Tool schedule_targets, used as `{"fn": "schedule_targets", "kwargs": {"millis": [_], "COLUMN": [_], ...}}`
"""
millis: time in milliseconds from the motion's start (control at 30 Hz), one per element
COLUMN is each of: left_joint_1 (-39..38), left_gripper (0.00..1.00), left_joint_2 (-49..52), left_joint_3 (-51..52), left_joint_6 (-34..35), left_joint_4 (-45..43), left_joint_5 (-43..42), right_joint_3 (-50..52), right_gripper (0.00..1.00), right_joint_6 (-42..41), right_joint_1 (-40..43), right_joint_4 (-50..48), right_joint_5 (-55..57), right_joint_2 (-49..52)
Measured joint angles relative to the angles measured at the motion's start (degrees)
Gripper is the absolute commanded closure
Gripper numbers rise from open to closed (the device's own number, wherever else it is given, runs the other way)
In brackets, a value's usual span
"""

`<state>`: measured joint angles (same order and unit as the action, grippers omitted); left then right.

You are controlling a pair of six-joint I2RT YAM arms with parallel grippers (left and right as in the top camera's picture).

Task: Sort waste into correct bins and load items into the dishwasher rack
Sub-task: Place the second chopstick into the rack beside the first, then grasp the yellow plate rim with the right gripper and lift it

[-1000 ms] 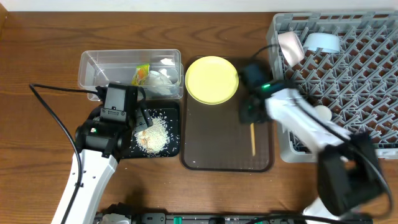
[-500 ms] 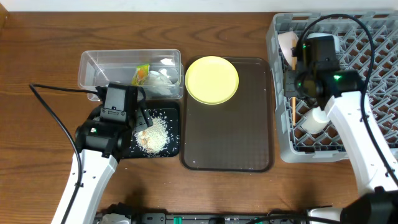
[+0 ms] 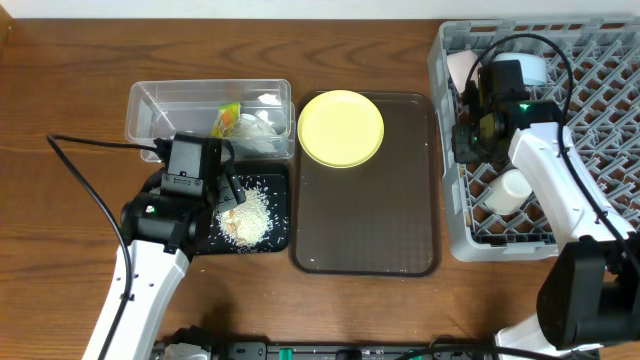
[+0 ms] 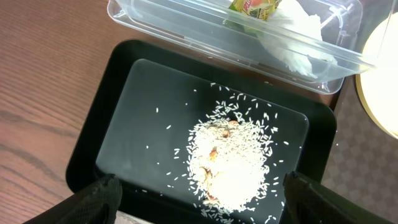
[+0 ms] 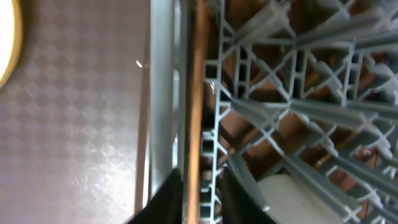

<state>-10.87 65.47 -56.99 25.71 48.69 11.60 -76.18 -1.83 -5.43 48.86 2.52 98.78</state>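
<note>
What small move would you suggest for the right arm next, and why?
Probably keep opening the right end effector. It is starting to open around the chopsticks, which run just inside the rack wall, over its lattice floor, so letting go should drop them into place.

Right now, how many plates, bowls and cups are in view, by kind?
Plates: 1, the round yellow plate on the brown tray.
Bowls: 2, a light blue bowl and a white bowl in the grey plastic rack.
Cups: 1, a small white cup in the rack.
Total: 4.
</note>
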Motion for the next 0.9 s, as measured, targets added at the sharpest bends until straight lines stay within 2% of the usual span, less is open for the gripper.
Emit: {"fn": "schedule_targets", "kwargs": {"millis": [167,300,500,900], "left_joint_1": [0.0,0.0,0.0,0.0], "left_gripper": [0.14,0.14,0.14,0.14], "left_joint_2": [0.0,0.0,0.0,0.0], "left_joint_3": [0.0,0.0,0.0,0.0], "left_joint_6": [0.0,0.0,0.0,0.0], "left_joint_4": [0.0,0.0,0.0,0.0], "left_joint_5": [0.0,0.0,0.0,0.0], "right_joint_3": [-1.0,-2.6,-3.3,-3.4], "right_gripper": [0.66,0.62,0.57,0.57], "right_joint_6": [0.4,-0.5,-4.4,-17.7], "right_joint_1": [0.0,-0.6,-6.0,-15.7], "right_joint_4": [-1.7,-6.8,-11.1,-17.2], "right_joint_5": [-2.2,-7.1,-9.4,-4.0], "right_joint_2": [-0.5,-2.1,-2.1,13.6]}}
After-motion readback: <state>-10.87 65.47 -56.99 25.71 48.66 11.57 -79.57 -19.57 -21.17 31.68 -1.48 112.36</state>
